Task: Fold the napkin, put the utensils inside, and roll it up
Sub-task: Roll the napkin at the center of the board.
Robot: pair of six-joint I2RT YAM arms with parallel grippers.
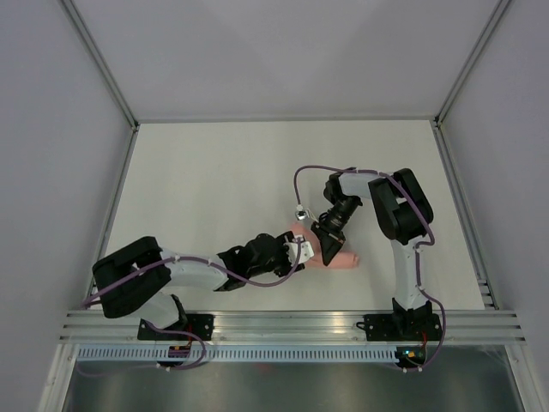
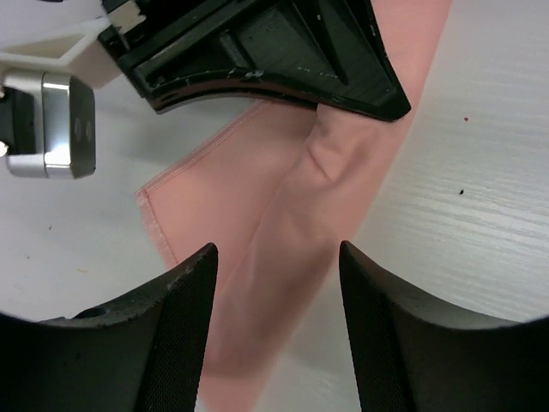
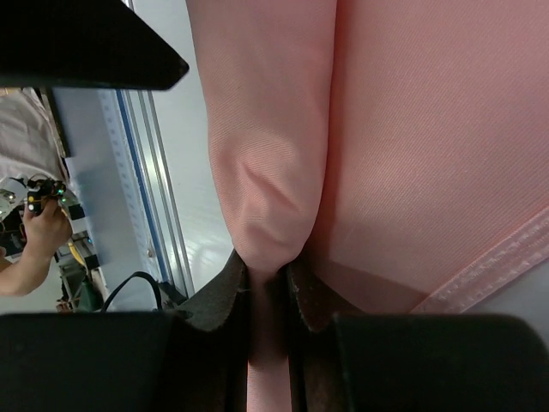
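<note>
The salmon-pink napkin (image 1: 340,257) lies partly rolled on the white table, between the two grippers. In the right wrist view its rolled part (image 3: 266,129) runs down into my right gripper (image 3: 270,275), which is shut on the roll partway along. The flat part, with its hemmed edge (image 3: 480,266), spreads to the right. My left gripper (image 2: 276,257) straddles the roll (image 2: 292,223) with its jaws open and a gap on each side. The right gripper's black body (image 2: 283,51) sits just beyond it. The utensils are hidden.
An aluminium rail (image 1: 292,324) runs along the near edge by the arm bases. Grey walls and frame posts (image 1: 111,77) enclose the table. A person's hand and some equipment (image 3: 34,232) show beyond the rail in the right wrist view.
</note>
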